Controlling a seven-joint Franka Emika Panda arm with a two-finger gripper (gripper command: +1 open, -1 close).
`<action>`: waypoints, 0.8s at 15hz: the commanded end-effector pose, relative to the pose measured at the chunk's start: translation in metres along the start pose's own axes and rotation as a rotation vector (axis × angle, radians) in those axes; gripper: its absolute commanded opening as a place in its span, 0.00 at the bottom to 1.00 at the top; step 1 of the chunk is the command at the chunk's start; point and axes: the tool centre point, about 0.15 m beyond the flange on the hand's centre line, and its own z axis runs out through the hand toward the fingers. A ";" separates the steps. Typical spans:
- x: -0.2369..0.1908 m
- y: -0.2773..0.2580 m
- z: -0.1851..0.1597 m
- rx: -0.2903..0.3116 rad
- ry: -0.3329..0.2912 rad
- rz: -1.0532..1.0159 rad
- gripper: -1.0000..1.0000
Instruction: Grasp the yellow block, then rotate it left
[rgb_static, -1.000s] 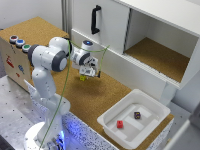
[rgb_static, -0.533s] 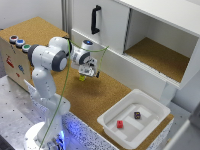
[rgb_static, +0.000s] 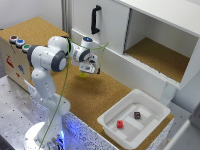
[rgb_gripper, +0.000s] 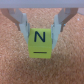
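- Gripper (rgb_static: 88, 69): hangs above the cork table (rgb_static: 95, 95), in front of the white cabinet (rgb_static: 120, 35); its two fingers (rgb_gripper: 22, 24) are pinched against opposite sides of the yellow block (rgb_gripper: 40, 43).
- Yellow block: held off the cork surface between the fingertips; in the wrist view one face shows a dark letter "N" with a dark line below it. In the exterior view it appears as a small yellow spot (rgb_static: 83, 75) just under the gripper.
- White tray (rgb_static: 150, 107): sits at the table's edge toward the exterior view's right, well apart from the gripper; it holds a red cube (rgb_static: 120, 124) and a dark maroon cube (rgb_static: 137, 115), lying near each other but not touching.
- Black handle (rgb_static: 94, 19): mounted upright on the cabinet's closed door.
- Coloured buttons (rgb_static: 19, 42): set in a row on the box at the exterior view's left.
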 end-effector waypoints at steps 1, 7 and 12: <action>0.005 0.010 -0.008 0.033 -0.008 -0.347 0.00; -0.034 0.003 -0.003 0.013 -0.011 -0.917 0.00; -0.057 0.003 0.014 -0.026 -0.002 -1.002 0.00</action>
